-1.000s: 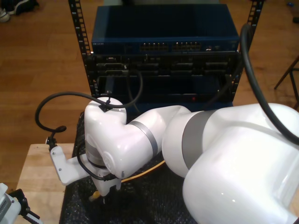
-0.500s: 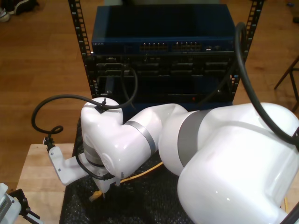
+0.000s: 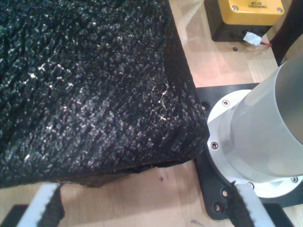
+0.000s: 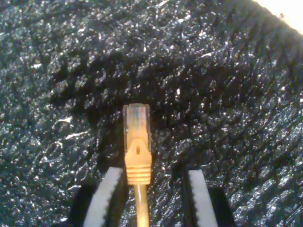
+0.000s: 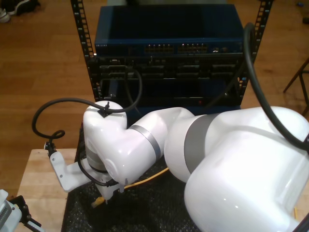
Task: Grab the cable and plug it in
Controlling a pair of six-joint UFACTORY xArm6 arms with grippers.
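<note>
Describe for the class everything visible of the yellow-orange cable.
The cable is thin and yellow-orange, ending in a clear plastic plug behind a ribbed orange boot. It lies flat on the black textured mat, plug pointing away from my second gripper, whose white fingers flank it with gaps. In the exterior view it trails under the arm.

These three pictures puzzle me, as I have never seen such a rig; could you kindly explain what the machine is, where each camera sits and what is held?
Two white robot arms work at a wooden table. The exterior view looks down over one big arm towards a rack of network equipment. The other two cameras ride on the grippers. My second gripper hangs over a black foam mat, jaws open on either side of the yellow-orange cable, whose clear plug lies on the mat; nothing is gripped yet. My first gripper is open and holds nothing, above the mat's corner beside an arm's round base.
</note>
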